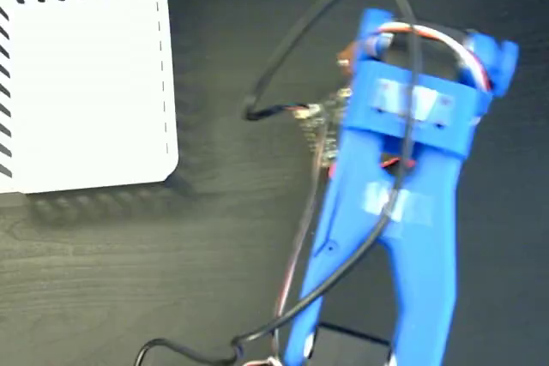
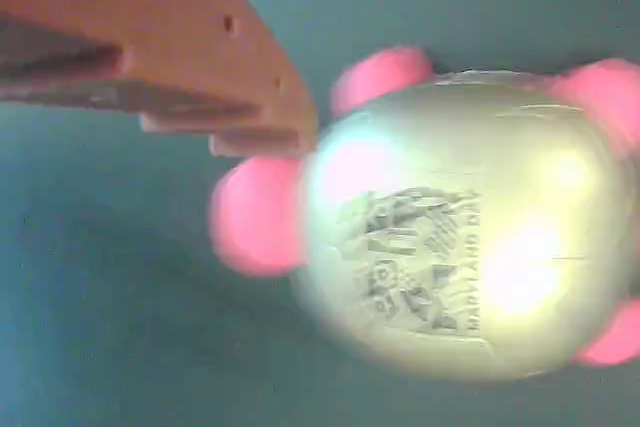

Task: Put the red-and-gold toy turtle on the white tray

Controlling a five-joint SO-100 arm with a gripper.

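Gripper state is hard to read: in the wrist view only one orange finger (image 2: 180,67) shows, coming in from the upper left and ending right at the shell of the red-and-gold toy turtle (image 2: 460,237). The second finger is out of frame, so I cannot tell whether the jaws are spread or pinching the toy. The turtle fills the right of that view, its gold dome up with the code sticker facing the camera, its pink-red limbs sticking out at the left and right edges.

Risks, as I judge them: the dome is glossy and rounded, so a finger pressing high on the shell could slide off and squirt the toy sideways. With the finger so near the left limb, a closing pinch might catch only that limb and tip the turtle. The picture is blurred, so contact cannot be confirmed.

In the fixed view, going left to right, the white tray (image 1: 86,75) sits at the upper left, bare, with black slits along its top and left edges. Dark wood-grain table (image 1: 129,280) lies between it and the blue arm (image 1: 403,195), which stands well apart to the right and hides the toy. A loose black cable (image 1: 292,49) loops on the tray side and could snag during the carry across.
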